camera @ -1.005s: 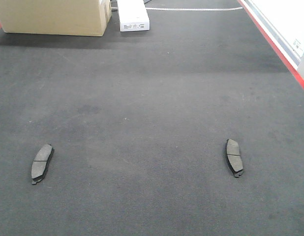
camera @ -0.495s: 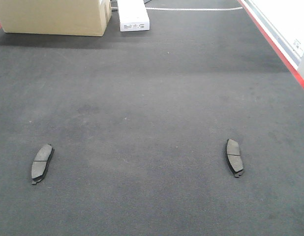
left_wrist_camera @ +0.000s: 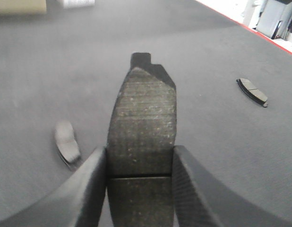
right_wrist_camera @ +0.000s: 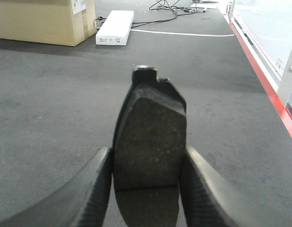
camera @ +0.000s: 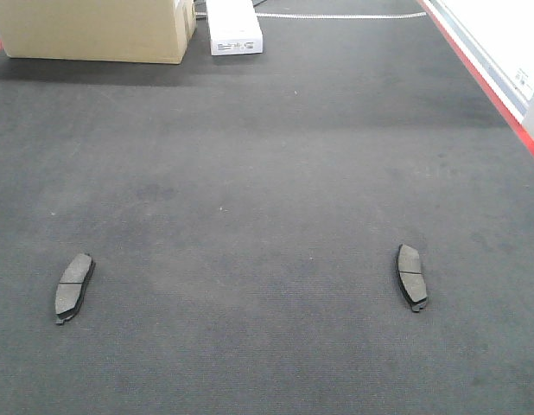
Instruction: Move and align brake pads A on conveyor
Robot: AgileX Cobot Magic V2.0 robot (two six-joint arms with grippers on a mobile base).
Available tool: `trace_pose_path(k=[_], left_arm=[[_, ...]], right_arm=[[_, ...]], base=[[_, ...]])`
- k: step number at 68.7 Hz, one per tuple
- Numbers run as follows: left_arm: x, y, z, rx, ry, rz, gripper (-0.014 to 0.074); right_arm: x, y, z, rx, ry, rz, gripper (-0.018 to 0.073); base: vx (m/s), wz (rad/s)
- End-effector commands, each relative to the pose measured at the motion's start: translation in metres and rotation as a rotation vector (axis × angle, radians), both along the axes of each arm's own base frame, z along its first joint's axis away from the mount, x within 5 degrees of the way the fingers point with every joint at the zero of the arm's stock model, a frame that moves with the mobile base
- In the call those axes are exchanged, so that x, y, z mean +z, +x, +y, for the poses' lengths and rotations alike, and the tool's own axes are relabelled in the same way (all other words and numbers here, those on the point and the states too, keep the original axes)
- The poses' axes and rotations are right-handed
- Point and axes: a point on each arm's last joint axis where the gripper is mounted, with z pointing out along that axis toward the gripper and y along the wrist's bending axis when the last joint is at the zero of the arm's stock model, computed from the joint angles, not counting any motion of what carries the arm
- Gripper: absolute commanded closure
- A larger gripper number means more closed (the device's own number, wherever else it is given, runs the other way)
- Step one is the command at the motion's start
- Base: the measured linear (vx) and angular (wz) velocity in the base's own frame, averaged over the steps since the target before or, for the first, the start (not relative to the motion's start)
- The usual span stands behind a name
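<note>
Two dark grey brake pads lie flat on the charcoal conveyor (camera: 267,173): one at the front left (camera: 73,286), one at the front right (camera: 411,277). Neither gripper shows in the front view. In the left wrist view my left gripper (left_wrist_camera: 140,165) is shut on a third brake pad (left_wrist_camera: 142,123), held lengthwise above the belt, with both lying pads beyond it, one on the left (left_wrist_camera: 66,144) and one on the right (left_wrist_camera: 252,91). In the right wrist view my right gripper (right_wrist_camera: 148,165) is shut on a fourth brake pad (right_wrist_camera: 148,132), also held above the belt.
A cardboard box (camera: 94,30) and a white flat box (camera: 234,28) stand at the far end of the belt. A red edge strip (camera: 487,86) runs along the right side, with a white panel beyond it. Cables lie at the far end (right_wrist_camera: 176,8).
</note>
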Motion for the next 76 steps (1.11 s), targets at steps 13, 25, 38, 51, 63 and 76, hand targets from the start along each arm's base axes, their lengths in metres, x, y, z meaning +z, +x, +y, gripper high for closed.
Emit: trace_pose_path(k=[13,25,38,51,63,76], left_arm=[[0.027,0.1,-0.068,0.015,0.005,0.193,0.0592],[0.001,0.18,-0.12,0.034,0.104,0.367,0.0589],[-0.065,0.253,-0.16,0.162,0.198,0.58,0.058],[-0.116,0.291,-0.178,0.296,0.256,0.689,0.0571],[-0.125,0.308,-0.182,0.313,0.266,0.703,0.0559],[-0.128,0.314,-0.172,0.302,0.305,0.702,0.0488]], right_arm=[[0.018,0.0,-0.001,-0.019,0.012,-0.116,0.0566],[0.018,0.0,-0.001,-0.019,0.012,-0.116,0.0566],[0.018,0.0,-0.001,-0.019,0.012,-0.116,0.0566],[0.018,0.0,-0.001,-0.019,0.012,-0.116,0.0566],[0.018,0.0,-0.001,-0.019,0.012,-0.116,0.0566],[0.018,0.0,-0.001,-0.019,0.012,-0.116,0.0566]], base=[[0.0,0.0],[0.0,0.0],[0.0,0.0],[0.0,0.0],[0.0,0.0],[0.0,0.0]])
